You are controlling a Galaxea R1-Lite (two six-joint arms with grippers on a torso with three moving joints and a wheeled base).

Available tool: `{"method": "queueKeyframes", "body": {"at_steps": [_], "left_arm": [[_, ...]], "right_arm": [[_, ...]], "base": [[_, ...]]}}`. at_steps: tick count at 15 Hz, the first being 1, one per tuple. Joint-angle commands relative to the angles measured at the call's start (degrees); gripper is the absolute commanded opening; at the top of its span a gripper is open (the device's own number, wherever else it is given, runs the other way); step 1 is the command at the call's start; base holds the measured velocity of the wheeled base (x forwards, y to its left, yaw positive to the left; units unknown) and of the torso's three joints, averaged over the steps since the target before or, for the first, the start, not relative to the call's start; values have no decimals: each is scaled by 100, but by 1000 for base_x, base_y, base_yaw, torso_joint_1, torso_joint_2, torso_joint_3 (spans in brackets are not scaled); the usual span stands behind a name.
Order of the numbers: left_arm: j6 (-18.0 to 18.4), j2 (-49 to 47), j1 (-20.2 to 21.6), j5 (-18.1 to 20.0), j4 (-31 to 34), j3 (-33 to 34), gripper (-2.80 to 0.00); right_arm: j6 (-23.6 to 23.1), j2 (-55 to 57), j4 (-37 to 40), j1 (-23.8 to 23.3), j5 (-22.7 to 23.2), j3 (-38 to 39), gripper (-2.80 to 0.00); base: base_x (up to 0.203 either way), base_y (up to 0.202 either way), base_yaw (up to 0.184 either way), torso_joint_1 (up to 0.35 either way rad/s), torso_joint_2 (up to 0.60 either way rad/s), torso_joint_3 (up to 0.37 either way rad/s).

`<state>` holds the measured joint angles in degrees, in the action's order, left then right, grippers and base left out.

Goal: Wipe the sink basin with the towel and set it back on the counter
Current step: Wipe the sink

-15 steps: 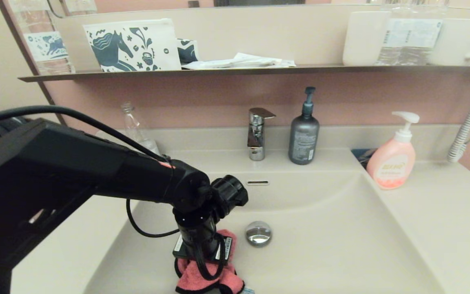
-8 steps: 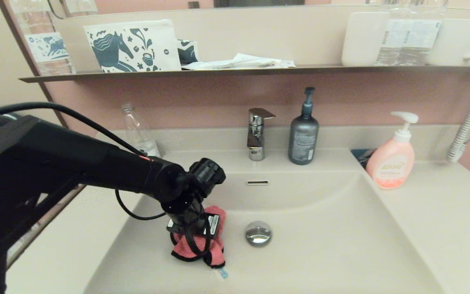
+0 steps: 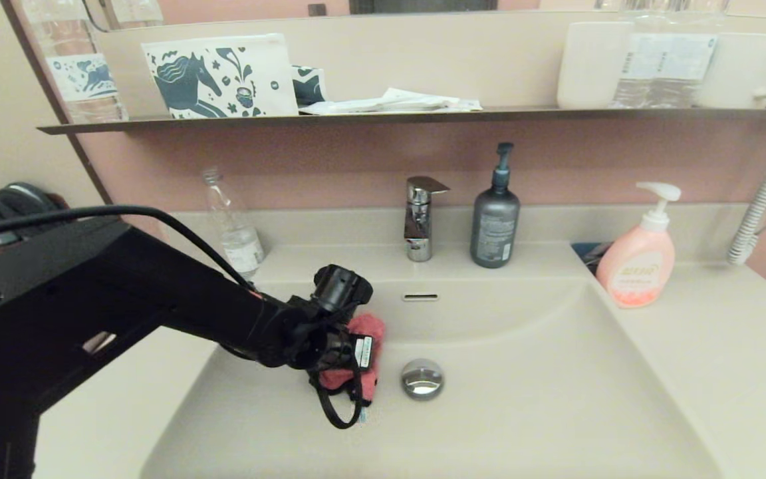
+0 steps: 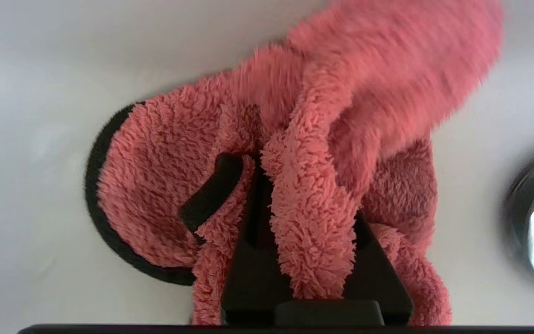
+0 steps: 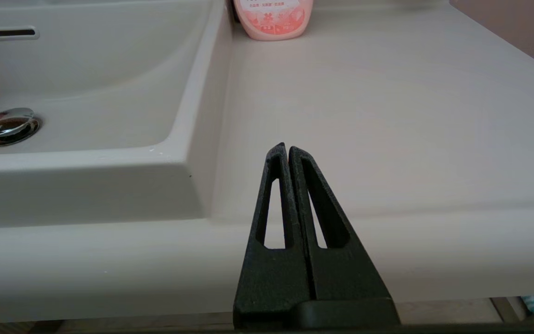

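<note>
A chrome single-lever faucet [image 3: 421, 217] stands behind the bowl, with a dark grey pump bottle [image 3: 496, 212] just beside it. A pink soap dispenser with a white pump [image 3: 642, 256] sits further along. A clear plastic bottle [image 3: 231, 224] stands opposite, below a dark narrow wall shelf [image 3: 383, 118] holding a horse-printed pouch [image 3: 220, 76].

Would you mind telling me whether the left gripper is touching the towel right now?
Touching. The left wrist view shows the left gripper shut on the towel, with the fuzzy cloth pinched and bunched between its fingers.
</note>
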<state>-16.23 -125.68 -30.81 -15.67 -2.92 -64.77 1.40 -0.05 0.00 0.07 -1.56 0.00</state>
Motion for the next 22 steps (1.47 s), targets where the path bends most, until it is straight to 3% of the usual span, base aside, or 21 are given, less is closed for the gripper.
{"method": "queueKeyframes", "body": {"at_steps": [1, 8, 22], "left_arm": [[-277, -136, -250, 5, -89, -55, -280], [-1129, 5, -1183, -171, 465, -378, -280], [-1297, -724, -1787, -343, 632, -1785, -280]], "right_arm": [[0, 5, 0, 1, -2, 0, -280], [0, 5, 0, 1, -2, 0, -280], [0, 5, 0, 1, -2, 0, -280]], "base": [[0, 0, 0, 0, 0, 0], [0, 0, 0, 0, 0, 0], [0, 0, 0, 0, 0, 0]]}}
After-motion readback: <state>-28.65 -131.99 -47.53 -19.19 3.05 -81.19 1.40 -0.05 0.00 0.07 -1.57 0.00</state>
